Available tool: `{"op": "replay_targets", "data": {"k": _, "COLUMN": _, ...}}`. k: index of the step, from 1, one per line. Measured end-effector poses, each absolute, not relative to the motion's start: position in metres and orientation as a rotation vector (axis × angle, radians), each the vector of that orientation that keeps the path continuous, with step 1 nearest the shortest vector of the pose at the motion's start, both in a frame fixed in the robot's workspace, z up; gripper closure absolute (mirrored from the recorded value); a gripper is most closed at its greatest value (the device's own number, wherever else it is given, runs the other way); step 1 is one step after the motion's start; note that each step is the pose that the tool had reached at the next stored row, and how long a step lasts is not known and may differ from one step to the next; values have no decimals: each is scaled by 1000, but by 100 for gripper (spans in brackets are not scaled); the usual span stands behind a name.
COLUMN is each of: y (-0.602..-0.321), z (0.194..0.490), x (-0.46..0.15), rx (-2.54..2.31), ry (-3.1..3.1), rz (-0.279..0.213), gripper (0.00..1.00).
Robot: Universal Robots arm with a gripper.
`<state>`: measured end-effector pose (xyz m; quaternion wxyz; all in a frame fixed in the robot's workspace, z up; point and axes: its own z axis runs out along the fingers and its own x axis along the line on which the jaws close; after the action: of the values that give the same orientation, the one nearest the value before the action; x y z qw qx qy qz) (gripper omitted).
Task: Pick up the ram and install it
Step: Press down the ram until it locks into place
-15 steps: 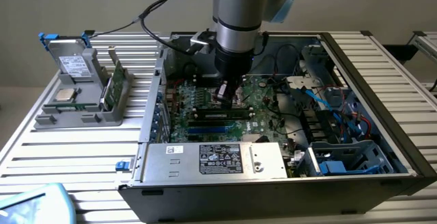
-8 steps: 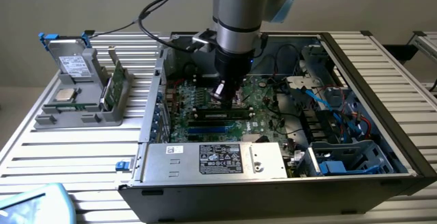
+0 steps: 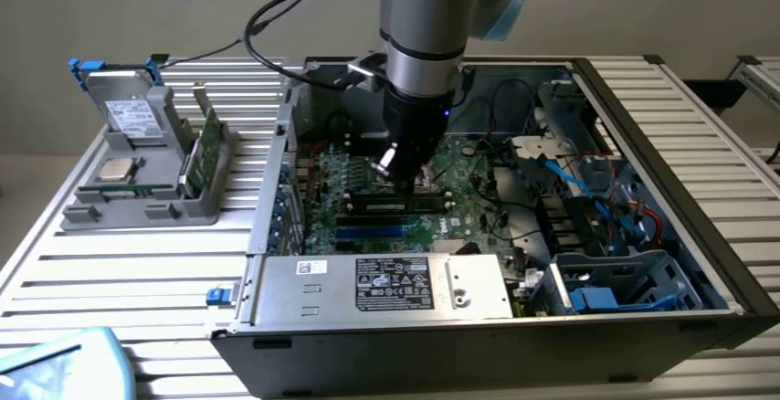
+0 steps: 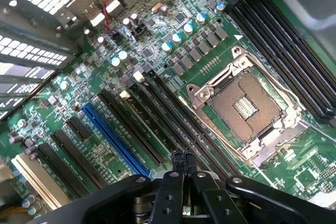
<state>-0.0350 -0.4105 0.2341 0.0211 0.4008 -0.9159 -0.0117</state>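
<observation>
Green ram (image 3: pixel 393 205) lay in a black slot (image 4: pixel 176 129) just below the clenched, empty pincer (image 4: pixel 182 157); pressing well likely meant pushing straight down, evenly along its length.

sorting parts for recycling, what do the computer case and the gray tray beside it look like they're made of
The computer case looks like sheet metal: black painted outer walls, bare dull silver panels inside with stamped holes. The gray tray on the exterior view's left looks like molded plastic, matte with thick rounded edges, though painted metal can't be ruled out.
</observation>
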Motion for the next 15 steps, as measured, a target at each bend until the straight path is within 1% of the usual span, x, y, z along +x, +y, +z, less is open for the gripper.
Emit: {"op": "replay_targets", "data": {"k": 15, "y": -410, "z": 231, "x": -35, "rx": 858, "ry": -2982, "rz": -45, "gripper": 89}}
